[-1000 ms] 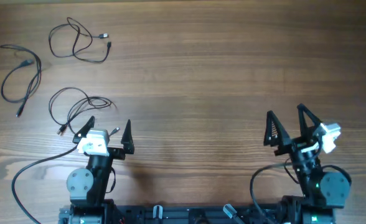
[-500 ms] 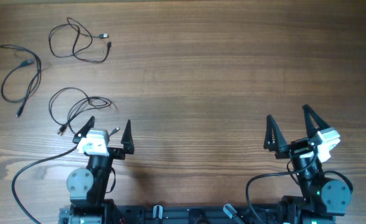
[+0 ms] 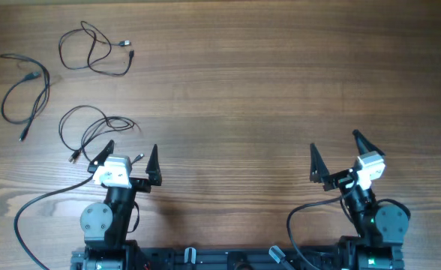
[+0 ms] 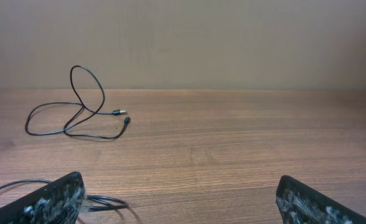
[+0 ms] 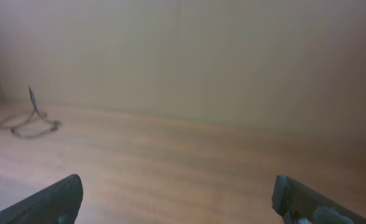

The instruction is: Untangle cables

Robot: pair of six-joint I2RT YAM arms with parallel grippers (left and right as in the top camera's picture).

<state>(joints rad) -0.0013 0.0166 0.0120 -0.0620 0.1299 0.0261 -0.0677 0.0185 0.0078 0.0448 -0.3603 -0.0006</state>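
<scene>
Apparently the desk (image 3: 243, 90) is carrying little beyond the two arms and the wires. Both arms are sitting low at its near edge. The left fingers (image 3: 154, 159) and right fingers (image 3: 314, 159) are standing spread wide, gripping nothing.

All three cables (image 4: 83, 111) are lying on the left fingers' side, well apart from the right fingers. The nearest cable (image 3: 93, 127) is resting just ahead of the left fingers, the far cable (image 3: 93, 49) is lying well beyond it, and the outer cable (image 3: 27, 90) is lying ahead and off to their left.

No wire seems to be crossing another, so the separating is looking close to finished; the nearest and far cables are folding over themselves. If that is the step in hand, the left fingers are the ones to use. That means coming down on a plug end rather than mid-loop, closing on one strand alone, and drawing it away from the other two loops, keeping low so the thin wire is not springing back.
</scene>
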